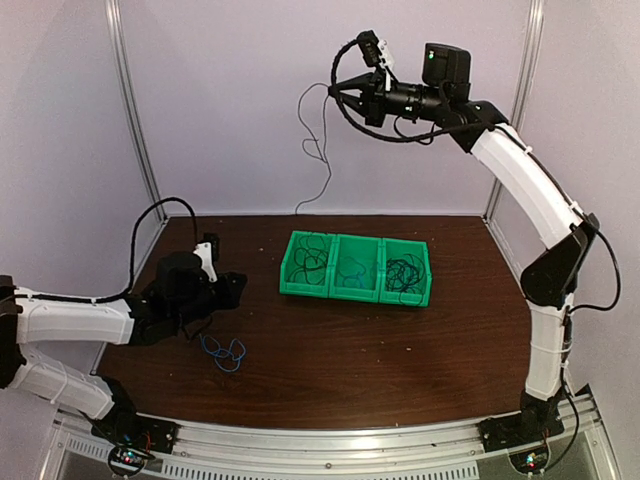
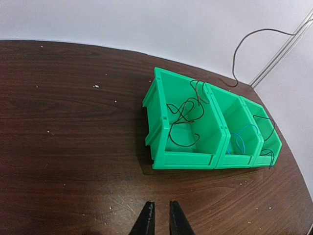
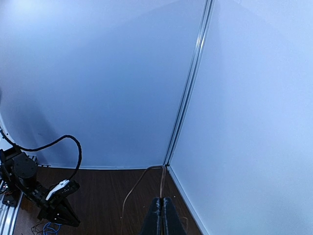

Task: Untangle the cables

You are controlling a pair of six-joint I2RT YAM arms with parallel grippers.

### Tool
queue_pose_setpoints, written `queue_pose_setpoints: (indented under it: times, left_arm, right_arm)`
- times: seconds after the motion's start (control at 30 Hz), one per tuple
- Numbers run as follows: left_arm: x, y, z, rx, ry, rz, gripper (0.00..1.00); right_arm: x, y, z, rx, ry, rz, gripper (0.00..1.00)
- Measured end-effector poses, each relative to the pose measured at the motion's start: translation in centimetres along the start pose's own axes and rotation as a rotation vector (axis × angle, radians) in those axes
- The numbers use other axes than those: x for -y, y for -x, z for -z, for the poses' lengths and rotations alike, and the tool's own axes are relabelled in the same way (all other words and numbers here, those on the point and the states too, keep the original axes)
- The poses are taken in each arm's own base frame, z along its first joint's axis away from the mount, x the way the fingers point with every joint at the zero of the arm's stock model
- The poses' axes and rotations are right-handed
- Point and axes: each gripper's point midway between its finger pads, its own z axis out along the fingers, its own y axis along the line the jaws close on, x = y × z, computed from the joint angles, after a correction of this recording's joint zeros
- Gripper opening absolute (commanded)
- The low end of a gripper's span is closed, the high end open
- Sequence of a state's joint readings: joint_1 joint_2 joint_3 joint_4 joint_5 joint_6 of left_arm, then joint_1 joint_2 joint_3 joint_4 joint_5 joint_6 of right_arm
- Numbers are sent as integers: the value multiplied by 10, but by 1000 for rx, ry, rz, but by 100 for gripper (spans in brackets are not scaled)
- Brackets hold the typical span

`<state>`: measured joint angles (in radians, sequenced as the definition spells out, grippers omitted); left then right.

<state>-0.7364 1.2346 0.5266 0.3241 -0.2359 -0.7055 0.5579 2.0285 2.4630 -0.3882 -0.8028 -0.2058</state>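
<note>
My right gripper (image 1: 333, 90) is raised high at the back and is shut on a thin black cable (image 1: 318, 140), which hangs down to the table's far edge. In the right wrist view the cable (image 3: 142, 177) loops out from my shut gripper (image 3: 162, 201). My left gripper (image 1: 238, 288) is low over the table at the left, its jaws a little apart and empty, as the left wrist view (image 2: 162, 208) shows. A small blue cable bunch (image 1: 222, 349) lies on the table just below it. More black and blue cables lie in the green bins (image 1: 300, 288).
The three joined green bins (image 2: 161, 115) stand mid-table, with black wire in the left one, blue in the middle and a dark tangle in the right. White walls and metal posts (image 1: 130, 110) enclose the back and sides.
</note>
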Motion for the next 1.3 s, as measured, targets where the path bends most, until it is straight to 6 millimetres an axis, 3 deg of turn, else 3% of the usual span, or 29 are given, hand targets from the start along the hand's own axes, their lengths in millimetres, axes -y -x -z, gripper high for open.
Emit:
queue_pose_setpoints:
  times: [0.1,0.23,0.33,0.43,0.6,0.67,0.77,1.0,1.3]
  left_arm:
    - [-1,-1,0,-5,2,1,12]
    - [-1,0,2,-3,2,9,12]
    - [-1,2,6,6,-4,17,12]
    - [-3,3,9,13,1,22,13]
    - [-7,1,15,15,14,20,13]
    - [-9,1,16,16,17,20,13]
    - [-13,-1,20,18,25,19,13]
    - [-18,0,29,30,37,21,14]
    - [-27,-1,41,41,59,30,15]
  right_arm:
    - [7,-7,-3,-8,-32,12,0]
    - [17,-36,-14,-53,-62,8,0]
    - [22,-72,-25,-108,-65,-18,0]
    - [20,-122,-34,-188,-48,-75,0]
    - [4,-208,-34,-334,-11,-192,0]
    - [-3,-232,-33,-376,3,-228,0]
    - [-10,-256,-32,-419,22,-268,0]
    - [-15,-288,-36,-464,34,-331,0]
    - [-32,-389,-53,-623,61,-460,0]
